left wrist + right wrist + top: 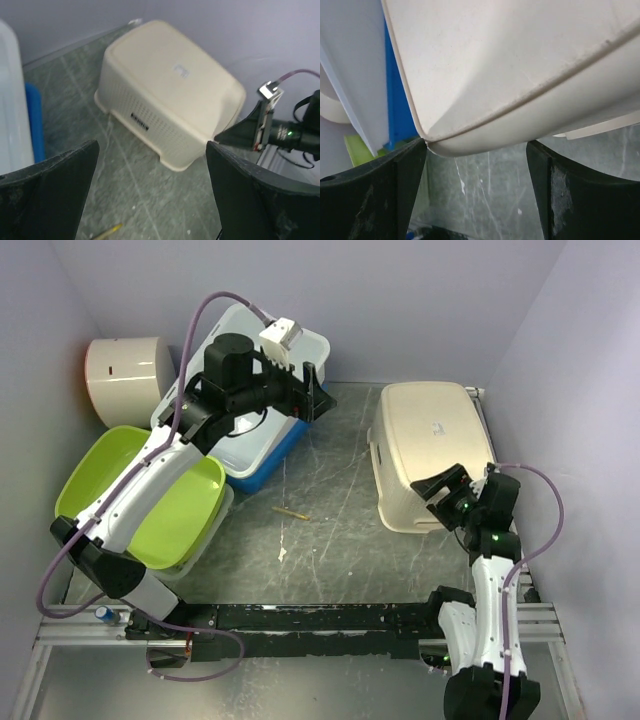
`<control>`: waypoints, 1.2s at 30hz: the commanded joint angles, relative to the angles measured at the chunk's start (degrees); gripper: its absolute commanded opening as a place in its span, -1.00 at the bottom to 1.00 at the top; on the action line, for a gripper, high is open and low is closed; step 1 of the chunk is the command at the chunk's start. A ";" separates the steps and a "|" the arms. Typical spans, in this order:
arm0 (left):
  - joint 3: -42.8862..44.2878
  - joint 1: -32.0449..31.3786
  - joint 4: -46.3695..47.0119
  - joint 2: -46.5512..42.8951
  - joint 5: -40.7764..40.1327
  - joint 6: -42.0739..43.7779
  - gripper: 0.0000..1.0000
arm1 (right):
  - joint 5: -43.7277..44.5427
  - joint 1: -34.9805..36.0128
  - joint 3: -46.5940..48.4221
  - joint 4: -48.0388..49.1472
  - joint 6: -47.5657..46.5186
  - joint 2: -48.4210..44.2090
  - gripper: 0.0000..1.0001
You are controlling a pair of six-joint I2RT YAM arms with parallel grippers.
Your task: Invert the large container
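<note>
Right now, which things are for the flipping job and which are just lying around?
For the job:
cream basket
left tool
right tool

Just lying about:
big white tub
blue tub
green bowl
yellow stick
round white bin

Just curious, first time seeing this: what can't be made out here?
- Inside of the white tub: top view, the left arm covers it.
- Sticker on the cream basket: left wrist view, too blurred to read.
- Yellow sliver on the table: top view, too small to identify.
</note>
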 commanded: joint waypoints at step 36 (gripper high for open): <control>-11.01 11.33 -14.07 -8.16 -8.34 -1.93 0.99 | 41.95 32.04 51.83 9.23 -8.75 61.43 0.66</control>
